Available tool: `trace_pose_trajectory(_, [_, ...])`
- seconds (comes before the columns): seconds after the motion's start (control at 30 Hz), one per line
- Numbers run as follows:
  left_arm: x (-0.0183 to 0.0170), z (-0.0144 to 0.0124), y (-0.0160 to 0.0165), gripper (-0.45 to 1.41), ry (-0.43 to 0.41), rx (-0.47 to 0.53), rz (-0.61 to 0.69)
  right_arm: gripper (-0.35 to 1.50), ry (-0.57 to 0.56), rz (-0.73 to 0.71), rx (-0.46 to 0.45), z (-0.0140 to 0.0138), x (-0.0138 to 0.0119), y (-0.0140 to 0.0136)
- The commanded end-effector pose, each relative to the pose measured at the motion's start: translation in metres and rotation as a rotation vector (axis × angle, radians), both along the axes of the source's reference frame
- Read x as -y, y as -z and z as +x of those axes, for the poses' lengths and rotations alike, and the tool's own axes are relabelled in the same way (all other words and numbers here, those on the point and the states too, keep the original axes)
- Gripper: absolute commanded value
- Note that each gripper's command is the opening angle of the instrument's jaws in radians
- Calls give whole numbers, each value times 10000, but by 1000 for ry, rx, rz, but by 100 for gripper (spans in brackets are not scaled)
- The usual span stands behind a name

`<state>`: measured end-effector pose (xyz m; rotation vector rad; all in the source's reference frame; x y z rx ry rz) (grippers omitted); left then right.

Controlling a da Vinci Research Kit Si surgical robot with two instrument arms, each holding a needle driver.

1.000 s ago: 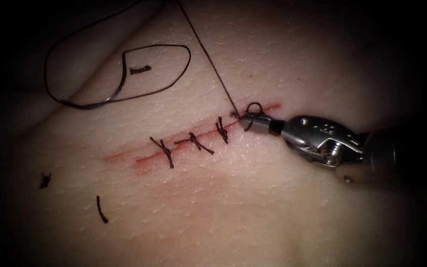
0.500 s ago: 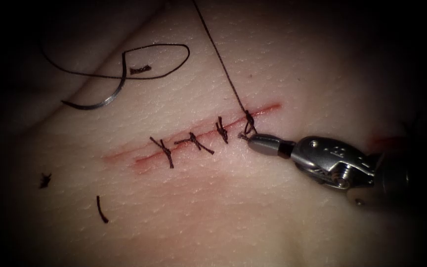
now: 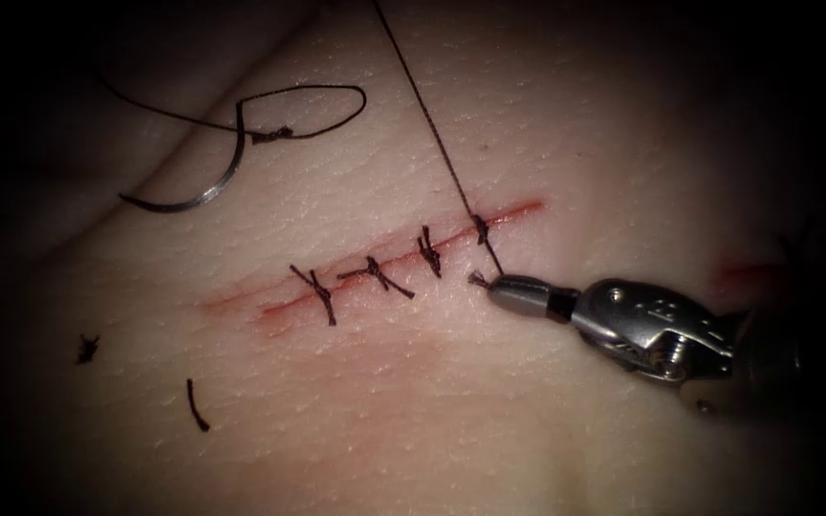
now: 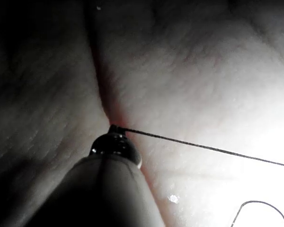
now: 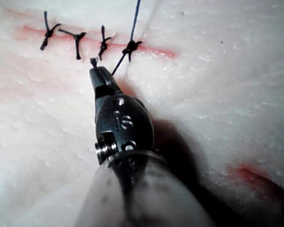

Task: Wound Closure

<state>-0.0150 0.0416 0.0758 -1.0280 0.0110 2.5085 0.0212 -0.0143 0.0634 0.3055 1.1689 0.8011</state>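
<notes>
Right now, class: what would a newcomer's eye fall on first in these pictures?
The right tool, jaws shut on the thread just below the cut's right end, with a taut strand running up from the fresh knot. Then the curved needle, lying free on the tissue upper left, held by neither tool.

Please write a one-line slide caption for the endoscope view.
Right tool holds the short thread end beside the fourth knot on the cut; the needle lies free on the tissue.
</notes>
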Motion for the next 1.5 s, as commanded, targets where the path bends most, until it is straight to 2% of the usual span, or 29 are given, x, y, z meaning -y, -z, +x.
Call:
trace_pose_trajectory(0.03, [-3, -6, -4, -45, 3, 0, -30, -35, 6, 0, -5, 3, 16, -6])
trace_pose_trajectory(0.1, [-5, -6, -3, -45, 24, -4, -52, -35, 6, -3, -1, 0, 19, -8])
trace_pose_trajectory(0.27, [-19, -5, 15, -45, 178, -49, -203, -35, 6, -5, 1, -2, 19, -8])
trace_pose_trajectory(0.37, [-29, -4, 26, -45, 207, -80, -246, -35, 2, -6, 7, -4, 21, -9])
trace_pose_trajectory(0.5, [-34, -3, 33, -45, 214, -114, -275, -35, 6, -18, 8, -9, 34, -13])
trace_pose_trajectory(0.57, [-35, -3, 33, -45, 232, -144, -278, -35, 21, -35, 12, -15, 50, -19])
trace_pose_trajectory(0.7, [-34, -3, 33, -45, 232, -151, -283, -35, 23, -31, 16, -21, 59, -23])
trace_pose_trajectory(1.0, [-35, -4, 33, -45, 232, -165, -301, -35, 24, -32, 14, -23, 68, -24])
trace_pose_trajectory(1.17, [-35, -4, 33, -45, 234, -169, -301, -35, 21, -21, 19, -22, 58, -20])
trace_pose_trajectory(1.2, [-31, -5, 33, -45, 230, -162, -304, -21, 19, -13, 20, -21, 51, -15])
trace_pose_trajectory(1.27, [-18, -7, 40, -45, 215, -126, -309, 71, 10, 0, 19, -21, 41, -3])
trace_pose_trajectory(1.37, [-2, -14, 52, -45, 185, -107, -298, 105, 16, 9, 12, -21, 30, 13])
trace_pose_trajectory(1.47, [24, -26, 76, -45, 136, -56, -264, 121, 29, 6, 11, -18, 17, 39])
trace_pose_trajectory(1.5, [34, -29, 85, -45, 130, -46, -260, 121, 36, -5, 15, -18, 10, 48])
